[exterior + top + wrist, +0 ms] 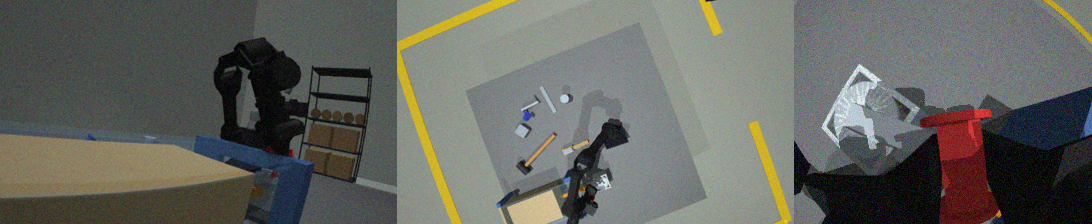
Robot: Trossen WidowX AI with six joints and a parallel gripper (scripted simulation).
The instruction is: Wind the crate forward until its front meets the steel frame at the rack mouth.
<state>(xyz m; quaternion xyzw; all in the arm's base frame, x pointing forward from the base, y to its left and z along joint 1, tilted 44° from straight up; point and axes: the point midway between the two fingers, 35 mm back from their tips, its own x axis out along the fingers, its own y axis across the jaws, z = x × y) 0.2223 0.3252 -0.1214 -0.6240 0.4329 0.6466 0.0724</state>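
My gripper (592, 201) (956, 137) is shut on the red grip (963, 145) of the winch handle, low beside the cubby mouth. The handle's square key is hidden. A white square unit (608, 187) (838, 106) with a ribbed round face, apparently the winch, stands near the gripper, partly shadowed; whether the key is in its hole I cannot tell. The tan crate (535, 207) (90, 162) looks flat inside the cubby. A gap shows between it and the blue frame (294, 188) at the mouth. An orange piece (582, 188) (257, 191) lies in that mouth.
A mallet (541, 149), a tan-handled tool (581, 144), a grey block (522, 131), a blue piece (526, 115), a grey bar (548, 99) and a white cylinder (564, 98) lie beyond the cubby. A shelf rack (339, 97) stands far behind the arm.
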